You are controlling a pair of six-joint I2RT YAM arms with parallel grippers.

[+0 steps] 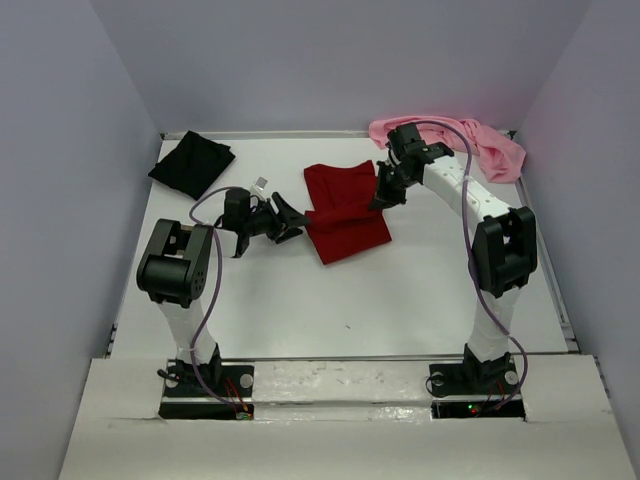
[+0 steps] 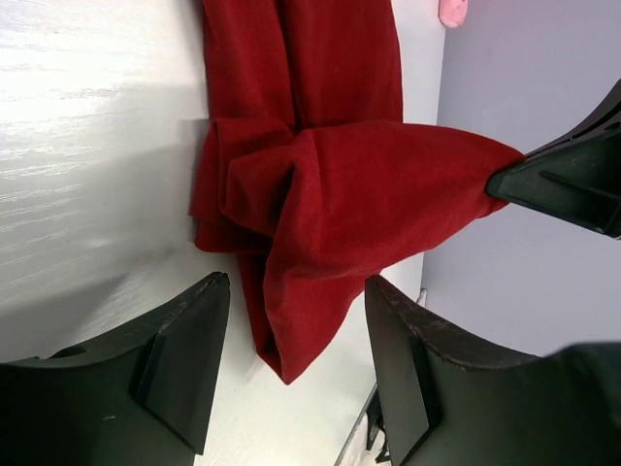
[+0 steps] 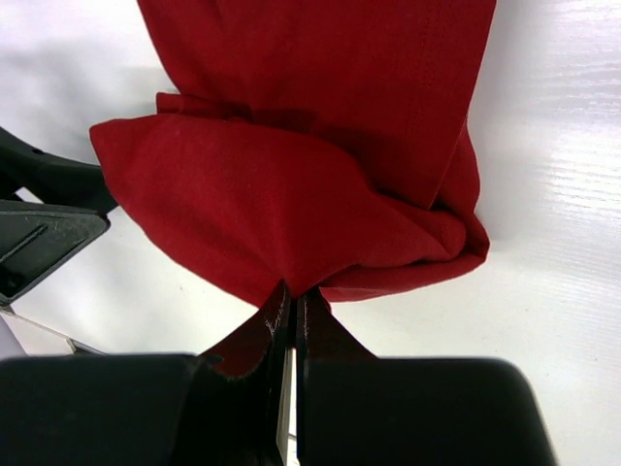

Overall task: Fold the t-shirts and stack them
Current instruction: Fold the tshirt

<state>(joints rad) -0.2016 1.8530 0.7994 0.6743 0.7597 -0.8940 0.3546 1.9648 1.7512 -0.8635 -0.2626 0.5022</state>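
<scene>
The dark red t-shirt (image 1: 345, 212) lies partly folded mid-table. My right gripper (image 1: 384, 192) is shut on its right edge and lifts a flap; the pinch shows in the right wrist view (image 3: 294, 293), with red cloth (image 3: 291, 184) bulging above the tips. My left gripper (image 1: 288, 222) is open at the shirt's left edge; in the left wrist view (image 2: 297, 325) a hanging red corner (image 2: 320, 243) lies between the spread jaws, untouched. The black t-shirt (image 1: 192, 163) lies folded at the back left. The light pink t-shirt (image 1: 478, 143) is crumpled at the back right.
Grey walls enclose the white table (image 1: 350, 300) on three sides. A small white tag (image 1: 261, 184) lies near the left gripper. The right gripper's black finger (image 2: 572, 180) shows in the left wrist view. Purple cables run along both arms.
</scene>
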